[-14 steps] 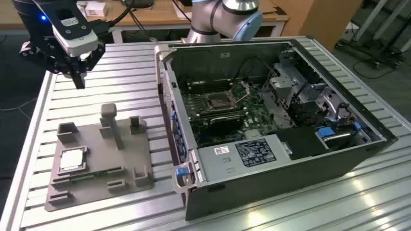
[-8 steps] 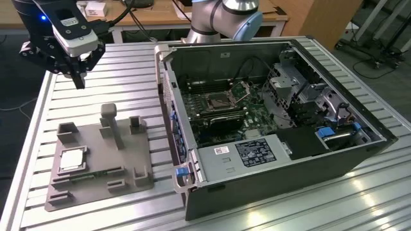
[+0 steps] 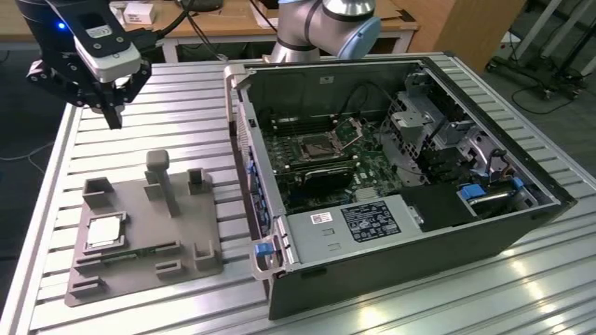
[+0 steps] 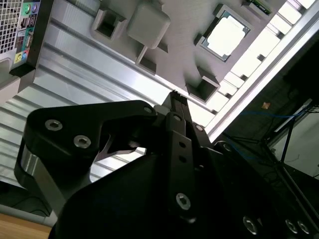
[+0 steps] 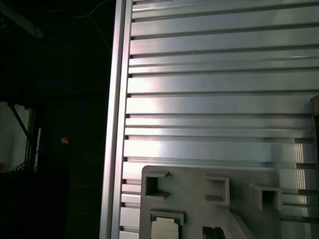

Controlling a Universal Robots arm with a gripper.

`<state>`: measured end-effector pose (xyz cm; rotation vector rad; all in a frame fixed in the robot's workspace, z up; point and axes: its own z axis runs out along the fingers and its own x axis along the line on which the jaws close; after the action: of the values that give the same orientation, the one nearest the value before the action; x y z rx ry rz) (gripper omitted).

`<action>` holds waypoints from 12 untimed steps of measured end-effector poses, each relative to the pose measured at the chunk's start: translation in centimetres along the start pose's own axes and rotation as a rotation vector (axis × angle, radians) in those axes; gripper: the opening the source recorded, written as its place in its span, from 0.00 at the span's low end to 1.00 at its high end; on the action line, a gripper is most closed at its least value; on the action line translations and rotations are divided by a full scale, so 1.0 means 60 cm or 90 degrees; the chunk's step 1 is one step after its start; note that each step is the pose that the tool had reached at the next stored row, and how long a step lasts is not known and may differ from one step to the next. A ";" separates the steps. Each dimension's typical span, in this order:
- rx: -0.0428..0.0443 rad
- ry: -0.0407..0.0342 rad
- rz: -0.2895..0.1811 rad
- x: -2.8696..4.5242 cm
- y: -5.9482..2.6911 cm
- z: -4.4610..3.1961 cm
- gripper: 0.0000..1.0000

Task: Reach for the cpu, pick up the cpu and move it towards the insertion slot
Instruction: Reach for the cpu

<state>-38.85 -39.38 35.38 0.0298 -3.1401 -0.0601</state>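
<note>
Fingers [image 3: 114, 115], clenched on nothing, hang above the bench [image 3: 186, 105], well apart from the cpu [image 3: 102, 232] lying in a tray [image 3: 186, 237] recess; the slot [image 3: 317, 146] sits inside the open case [image 3: 373, 262].

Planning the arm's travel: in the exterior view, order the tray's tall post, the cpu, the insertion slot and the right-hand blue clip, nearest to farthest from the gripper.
From the gripper, at the exterior view's upper left:
1. tall post, standing on the grey tray.
2. cpu, in a tray pocket.
3. insertion slot, inside the open case.
4. blue clip, toward the exterior view's right.
</note>
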 end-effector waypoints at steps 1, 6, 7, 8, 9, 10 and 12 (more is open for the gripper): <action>0.0000 0.0001 0.000 0.002 0.000 0.000 0.11; 0.0000 0.0001 0.000 0.014 -0.002 0.000 0.11; 0.0000 0.0000 0.000 0.016 -0.003 0.000 0.11; 0.0000 0.0000 0.000 0.016 -0.004 0.000 0.11; 0.0001 0.0001 0.000 0.016 -0.004 0.000 0.11; 0.0000 0.0000 0.000 0.016 -0.005 0.000 0.11; 0.0001 0.0000 0.000 0.017 -0.007 0.000 0.11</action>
<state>-39.84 -39.79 35.34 0.0305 -3.1402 -0.0600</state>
